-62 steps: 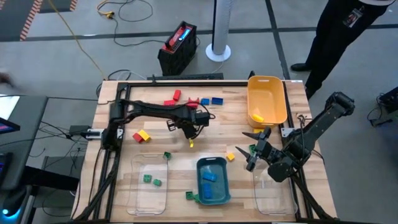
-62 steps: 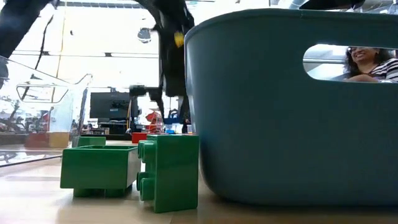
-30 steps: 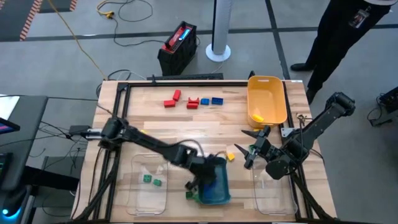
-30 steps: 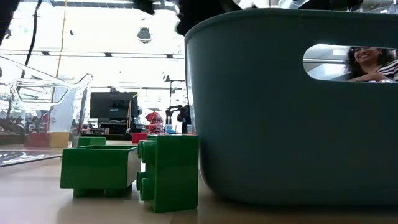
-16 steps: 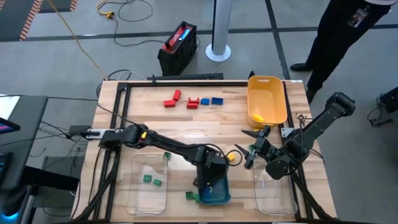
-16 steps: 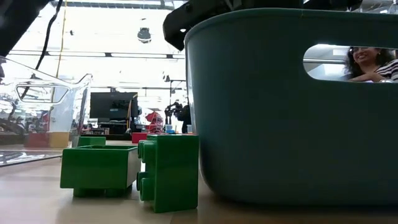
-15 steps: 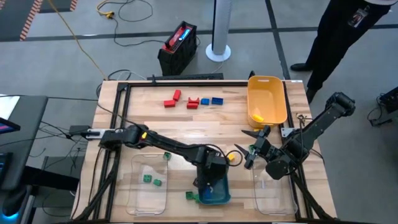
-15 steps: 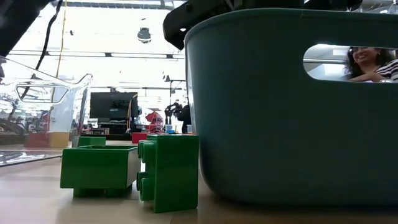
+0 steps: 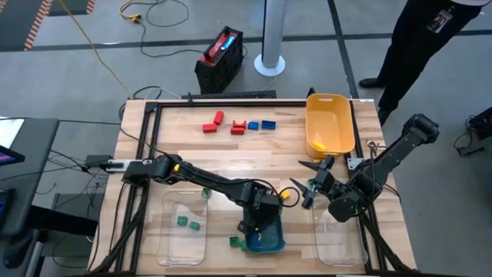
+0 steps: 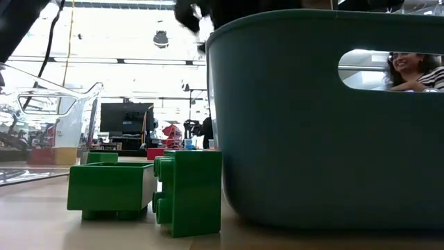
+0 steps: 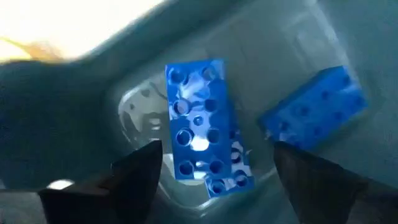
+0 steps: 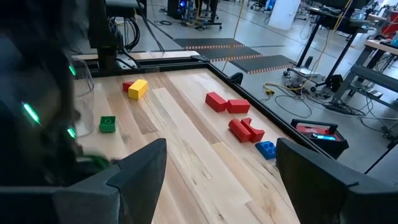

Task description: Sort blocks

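Over the table, left to right:

Clear bin, left [image 9: 184,223]: two green blocks [image 9: 187,224] lie inside it. A third green block [image 9: 206,193] sits on the wood just beyond its far corner, and another [image 9: 233,241] lies at the teal bin's near-left corner, both unsorted.

Left gripper [image 9: 259,228]: down inside the teal bin [image 9: 273,240], fingers spread wide with nothing between them.

Teal bin contents: in the left wrist view a long blue block [image 11: 202,127] lies studs up on top of another blue block, between the open fingers [image 11: 134,171] but touched by neither. Its long axis runs away from the camera, slightly slanted. A third blue block [image 11: 311,109] lies beside it, tilted, its long axis at an angle to the first.

Far edge of table: three red blocks [image 9: 214,123] and two blue blocks [image 9: 264,125] lie in a loose row, well apart from every bin.

Centre: a yellow block [image 9: 285,195] lies on the wood between the teal bin and the right gripper.

Yellow bin [image 9: 330,123]: one yellow block [image 9: 318,145] lies inside it, at its near end.

Right gripper [image 9: 314,187]: waits above the table near the right clear bin [image 9: 338,242], fingers apart, empty.

Progress: roughly a third done, I judge. Six blocks are binned; about thirteen are left on the table, and the right clear bin looks empty.
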Robot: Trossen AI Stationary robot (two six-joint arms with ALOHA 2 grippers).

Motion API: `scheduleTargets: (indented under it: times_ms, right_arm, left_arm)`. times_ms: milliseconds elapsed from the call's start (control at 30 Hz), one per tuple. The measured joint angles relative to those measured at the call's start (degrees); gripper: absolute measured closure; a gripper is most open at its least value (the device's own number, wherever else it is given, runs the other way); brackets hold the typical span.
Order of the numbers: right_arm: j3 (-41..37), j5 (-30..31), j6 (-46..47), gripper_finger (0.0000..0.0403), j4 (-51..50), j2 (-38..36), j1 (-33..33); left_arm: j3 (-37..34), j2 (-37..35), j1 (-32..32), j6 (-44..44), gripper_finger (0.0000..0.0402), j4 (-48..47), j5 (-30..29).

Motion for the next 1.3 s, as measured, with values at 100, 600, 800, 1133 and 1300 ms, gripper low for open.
scheduleTargets:
  times_ms: [100,600,800,1133,1300]
  right_arm:
    - [0.00,-0.02,0.00,0.0088,-0.20,0.00,0.00]
    - [0.02,-9.24,6.14,0.0088,-3.24,2.57,-4.63]
    - [0.02,-25.78,1.43,0.0088,-1.35,6.63,-13.88]
    - [0.26,-45.32,-0.45,0.0088,-5.40,8.13,-18.45]
    - [3.95,-49.97,2.23,0.0088,-13.63,14.25,-19.82]
  left_arm:
    - [0.02,-3.13,-0.99,1.47,0.0107,-1.76,-3.79]
    - [-37.54,-34.66,-1.61,-13.25,0.0169,3.08,-18.34]
    - [-52.38,-52.23,-1.06,-15.28,0.0172,14.42,-24.18]
    - [-69.21,-73.17,0.67,-17.48,0.0172,26.59,-30.84]
    - [-71.69,-76.55,3.63,-17.82,0.0173,27.56,-31.44]
